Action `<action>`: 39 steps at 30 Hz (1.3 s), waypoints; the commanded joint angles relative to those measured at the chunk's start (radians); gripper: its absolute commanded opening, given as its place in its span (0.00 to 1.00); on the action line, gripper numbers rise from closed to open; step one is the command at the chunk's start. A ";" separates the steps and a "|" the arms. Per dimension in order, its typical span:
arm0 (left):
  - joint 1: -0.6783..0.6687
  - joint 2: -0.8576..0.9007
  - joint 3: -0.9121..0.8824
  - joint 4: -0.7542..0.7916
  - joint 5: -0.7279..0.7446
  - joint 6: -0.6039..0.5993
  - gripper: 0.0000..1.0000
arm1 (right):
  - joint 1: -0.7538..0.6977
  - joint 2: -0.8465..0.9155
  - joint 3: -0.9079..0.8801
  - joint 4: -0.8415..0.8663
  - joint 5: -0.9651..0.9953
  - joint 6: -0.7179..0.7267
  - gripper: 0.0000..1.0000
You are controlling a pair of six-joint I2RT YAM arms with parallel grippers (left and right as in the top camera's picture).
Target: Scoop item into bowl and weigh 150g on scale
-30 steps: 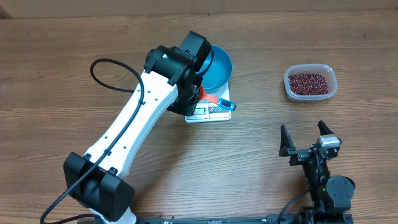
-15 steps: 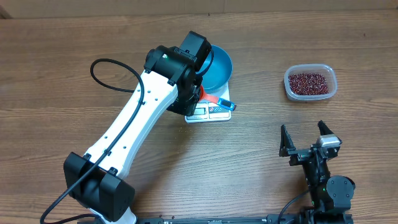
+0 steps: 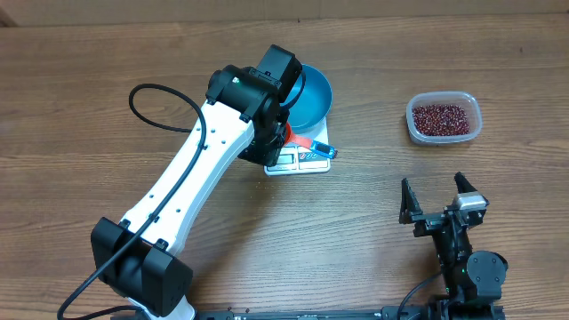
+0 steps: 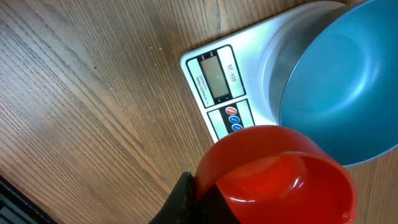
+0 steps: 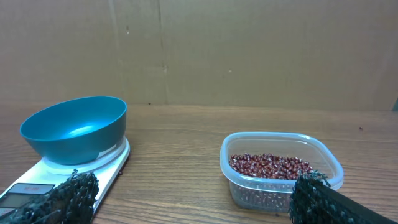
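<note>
— Since nothing is moving, are you scooping?
— Not yet: I'm clamping my left gripper (image 4: 186, 200) on the empty orange-red plastic scoop (image 4: 280, 180) by the flat white scale (image 4: 214, 78), right gripper (image 3: 436, 203) gaping empty. Small dark-red beans (image 3: 442, 116) are sitting in the clear tub (image 3: 412, 126) (round sky-blue bowl (image 4: 336, 81) bare).

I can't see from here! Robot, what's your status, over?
Left gripper shut on empty orange scoop above scale. Right gripper open. Blue bowl empty; beans in container. Nothing blocking.

Overhead top-down; left wrist close above scale (image 4: 245, 68); right wrist low, level
</note>
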 commanded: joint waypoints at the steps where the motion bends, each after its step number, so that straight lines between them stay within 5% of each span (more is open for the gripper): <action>1: -0.008 -0.004 0.020 -0.007 -0.002 -0.029 0.04 | 0.006 -0.010 -0.011 0.005 0.007 0.006 1.00; 13: -0.008 -0.004 0.020 -0.015 0.015 -0.028 0.04 | 0.005 -0.010 -0.011 0.038 0.039 0.009 1.00; 26: -0.008 -0.004 0.020 -0.018 0.015 -0.036 0.05 | 0.006 -0.010 -0.010 0.209 -0.280 0.064 1.00; 31: -0.008 -0.004 0.020 -0.018 0.015 -0.036 0.04 | 0.002 -0.010 0.000 0.269 -0.283 0.247 1.00; 39: -0.008 -0.004 0.020 -0.018 0.015 -0.035 0.05 | -0.042 0.009 0.184 0.020 -0.298 0.298 1.00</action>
